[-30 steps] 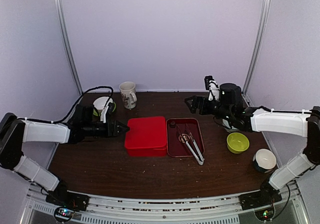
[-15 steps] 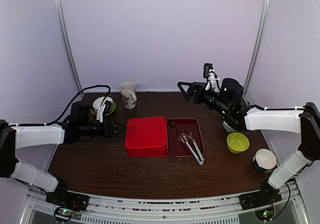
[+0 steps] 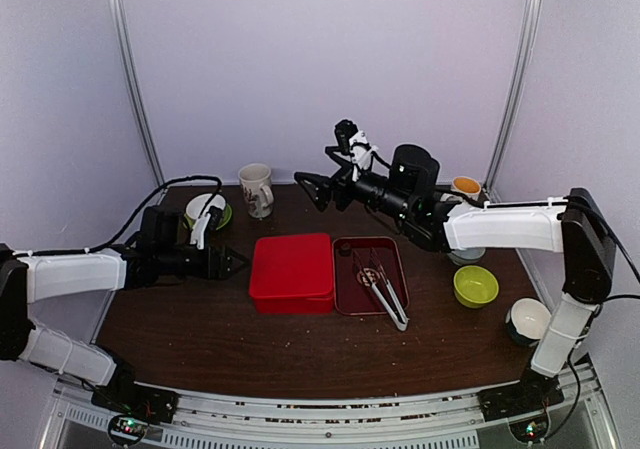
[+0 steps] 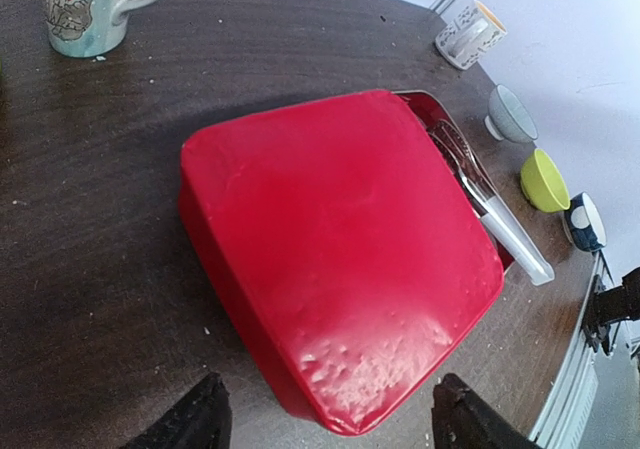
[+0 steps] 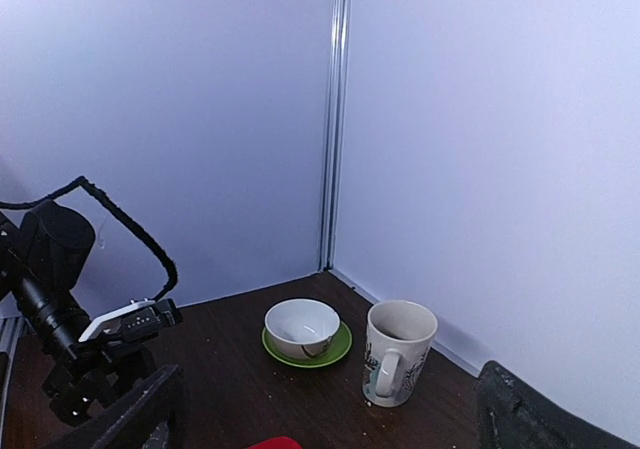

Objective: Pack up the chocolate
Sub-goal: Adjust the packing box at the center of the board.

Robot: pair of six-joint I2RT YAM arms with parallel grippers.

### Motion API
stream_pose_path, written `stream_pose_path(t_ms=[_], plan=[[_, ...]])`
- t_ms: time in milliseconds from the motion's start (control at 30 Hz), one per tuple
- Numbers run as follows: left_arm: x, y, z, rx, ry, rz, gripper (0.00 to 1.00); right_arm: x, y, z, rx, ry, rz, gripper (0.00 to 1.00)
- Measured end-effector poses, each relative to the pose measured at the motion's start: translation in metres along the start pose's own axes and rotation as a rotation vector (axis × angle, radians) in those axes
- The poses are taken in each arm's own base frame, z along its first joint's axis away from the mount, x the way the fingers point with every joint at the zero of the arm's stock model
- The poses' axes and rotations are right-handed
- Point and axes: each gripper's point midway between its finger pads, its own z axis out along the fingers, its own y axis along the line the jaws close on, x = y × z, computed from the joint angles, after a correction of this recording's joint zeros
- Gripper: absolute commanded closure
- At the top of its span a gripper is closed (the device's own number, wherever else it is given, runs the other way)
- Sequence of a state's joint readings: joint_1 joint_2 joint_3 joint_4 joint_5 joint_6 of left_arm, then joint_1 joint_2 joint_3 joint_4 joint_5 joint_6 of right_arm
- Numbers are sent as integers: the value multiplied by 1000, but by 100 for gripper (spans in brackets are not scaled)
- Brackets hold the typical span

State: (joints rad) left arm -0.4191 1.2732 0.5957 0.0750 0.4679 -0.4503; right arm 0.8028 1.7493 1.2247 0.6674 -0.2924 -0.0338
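A: Where is the chocolate [image 3: 366,272] lying?
B: In the maroon tray [image 3: 345,294], under the tongs [image 3: 385,294]. My left gripper [image 3: 243,261] and right gripper [image 3: 312,191] are gaping empty; the left is risking shoving the closed red box [image 3: 292,269] sideways

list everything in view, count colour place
red box: 1, red, table centre
tray: 1, dark red, right of the box
tongs: 1, metal, in the tray
mug: 1, cream patterned, back left
white bowl: 1, white, on saucer
saucer: 1, green, left of mug
lime bowl: 1, green, right
dotted bowl: 1, dark blue, near right
grey bowl: 1, grey, behind lime bowl
cup: 1, white, orange inside, back right
left gripper: 1, black, open, left of box
right gripper: 1, black, open, raised at back
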Motion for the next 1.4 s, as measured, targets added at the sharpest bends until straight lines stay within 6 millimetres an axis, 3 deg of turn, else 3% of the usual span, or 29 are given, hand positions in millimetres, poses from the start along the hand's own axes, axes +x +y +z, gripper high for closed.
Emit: stream_pose_path(t_ms=[167, 367, 533, 767, 867, 967, 1067, 1267, 1400], plan=[[3, 2, -1, -14, 12, 0, 28, 3, -3, 13, 4, 28, -34, 0], [3, 2, -1, -13, 12, 0, 26, 6, -3, 11, 3, 39, -67, 0], [3, 2, -1, -12, 13, 4, 19, 12, -1, -11, 28, 68, -65, 0], [6, 4, -2, -24, 23, 22, 11, -10, -6, -40, 130, 72, -89, 0], [5, 3, -5, -29, 19, 28, 10, -10, -8, -48, 176, 90, -59, 0], [1, 1, -9, -33, 2, 36, 10, 4, -22, -52, 302, 194, 23, 0], [1, 1, -12, -40, -4, 38, 10, 0, -31, -57, 403, 240, 30, 0], [2, 0, -18, -45, -13, 41, 3, -7, -18, -79, 397, 273, 10, 0], [3, -1, -20, -48, -18, 43, 2, 8, -17, -83, 395, 337, 24, 1]])
